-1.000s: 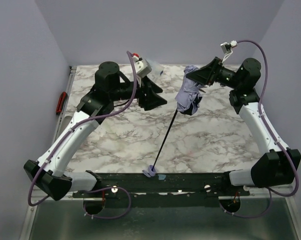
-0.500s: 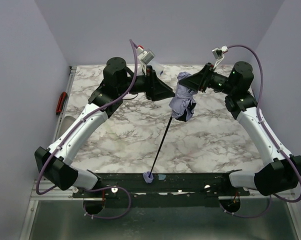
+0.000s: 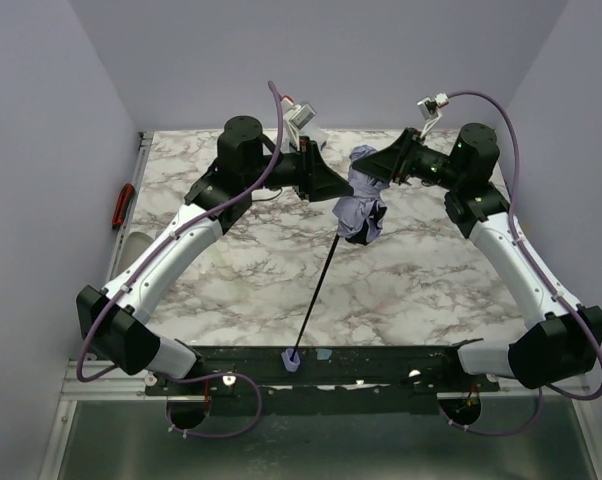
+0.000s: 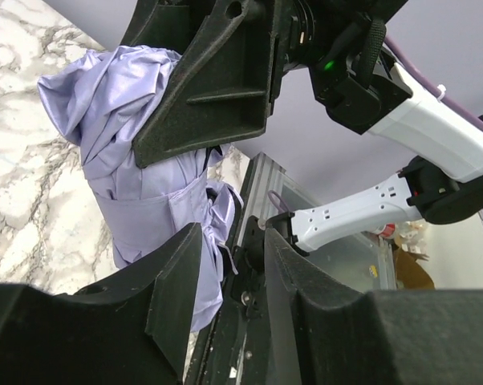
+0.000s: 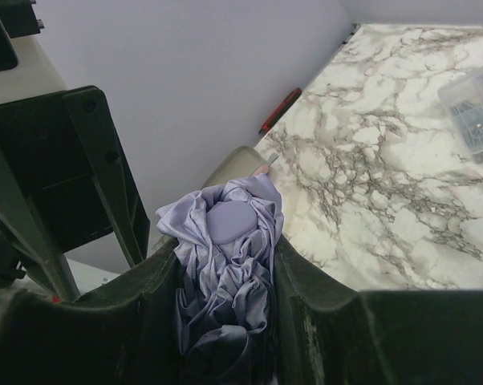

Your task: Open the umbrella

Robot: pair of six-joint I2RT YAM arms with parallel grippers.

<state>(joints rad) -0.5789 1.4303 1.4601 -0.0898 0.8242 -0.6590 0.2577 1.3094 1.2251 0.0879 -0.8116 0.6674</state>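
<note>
The umbrella (image 3: pixel 359 208) is folded, its lavender fabric bunched and held up over the back of the table. Its thin black shaft (image 3: pixel 316 295) slants down to the lavender handle knob (image 3: pixel 292 358) at the near rail. My right gripper (image 3: pixel 378 166) is shut on the top of the bunched fabric; in the right wrist view the fabric and round cap (image 5: pixel 229 220) sit between its fingers (image 5: pixel 225 255). My left gripper (image 3: pixel 331 190) is closing on the canopy. In the left wrist view the fabric (image 4: pixel 137 160) lies beside and partly between its closing fingers (image 4: pixel 232 237).
A red-handled tool (image 3: pixel 124 205) lies at the table's left edge, also in the right wrist view (image 5: pixel 282 110). A clear plastic box (image 5: pixel 474 112) sits at the back of the marble table (image 3: pixel 231 280). A black rail (image 3: pixel 401 362) runs along the near edge.
My left arm has swung right, bringing its closing gripper up to the canopy. My right gripper has carried the canopy a little left and the handle knob has slid left along the rail.
</note>
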